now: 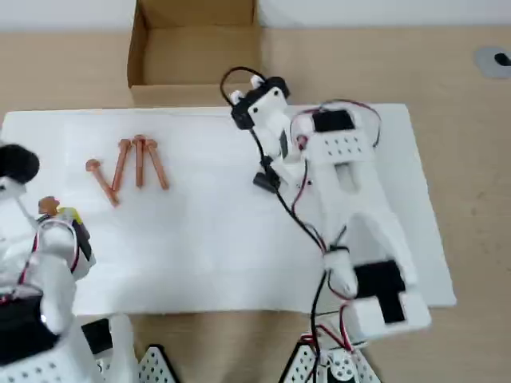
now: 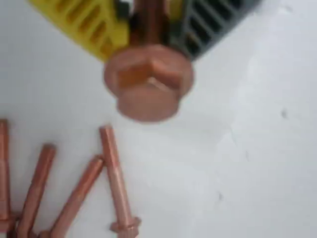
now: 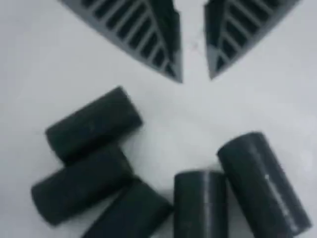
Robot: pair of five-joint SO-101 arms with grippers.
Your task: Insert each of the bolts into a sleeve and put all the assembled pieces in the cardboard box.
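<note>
The white sheet (image 1: 207, 239) lies on the counter (image 1: 463, 159), and I give every place relative to this sheet. Above its near part, on the left side, the left hand (image 2: 148, 29) is clenched on one copper bolt (image 2: 148, 84). The shaft sits between the yellow finger (image 2: 84, 25) and the grey finger (image 2: 208, 20), and the flanged head sticks out past the fingertips, lifted above the sheet.

Farther in, on the left half of the sheet, four loose bolts (image 1: 128, 167) lie close together. Three of them spread like a fan and one lies slanted beside them.

Toward the far part of the sheet, on the right half, the right hand (image 3: 194, 69) hangs released, with a clear gap between its two grey fingertips, and it grasps nothing. Just beside it five dark sleeves (image 3: 94, 124) lie on their sides on the sheet, some touching each other.

Just beyond the far edge of the sheet stands the cardboard box (image 1: 144, 56), open at the top.
</note>
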